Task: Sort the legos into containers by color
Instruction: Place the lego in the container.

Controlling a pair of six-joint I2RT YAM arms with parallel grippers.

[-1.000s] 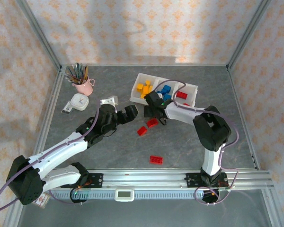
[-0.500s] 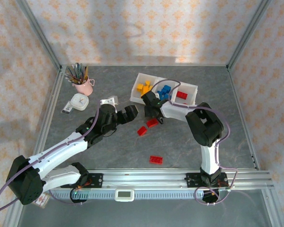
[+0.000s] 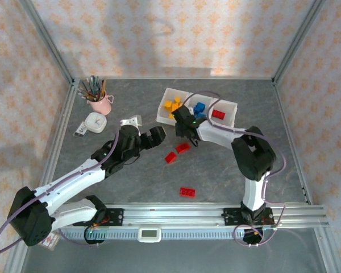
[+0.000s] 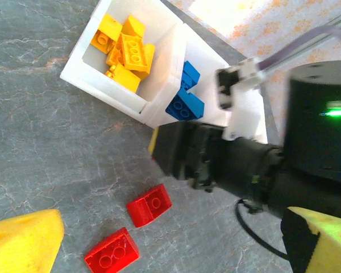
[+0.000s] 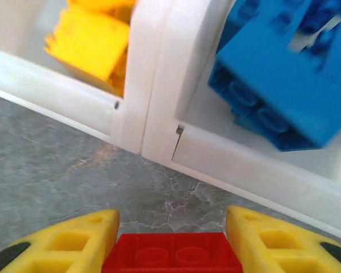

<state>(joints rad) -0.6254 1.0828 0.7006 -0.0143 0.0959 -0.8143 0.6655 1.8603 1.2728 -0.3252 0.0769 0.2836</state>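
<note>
My right gripper [image 5: 173, 227] is shut on a red lego [image 5: 173, 253], its yellow fingers [image 5: 68, 244] pressed to the brick's sides. It sits just in front of the white tray [image 5: 159, 74], facing the divider between the yellow legos [image 5: 88, 42] and the blue legos [image 5: 284, 85]. From above, this gripper [image 3: 184, 122] is at the tray's near wall [image 3: 161, 112]. My left gripper [image 3: 149, 135] hangs open to the left. Under it lie two red legos [image 4: 149, 205] [image 4: 112, 250]. A third red lego [image 3: 187, 191] lies nearer the arm bases.
A pink cup of pencils [image 3: 98, 99] and a small white clock [image 3: 95, 121] stand at the back left. The tray's right compartment holds a red brick [image 3: 218, 114]. Metal frame posts and patterned walls edge the grey table.
The right gripper has closed onto the red lego and shifted slightly toward the tray. The left arm has stayed still with its jaws wide.
</note>
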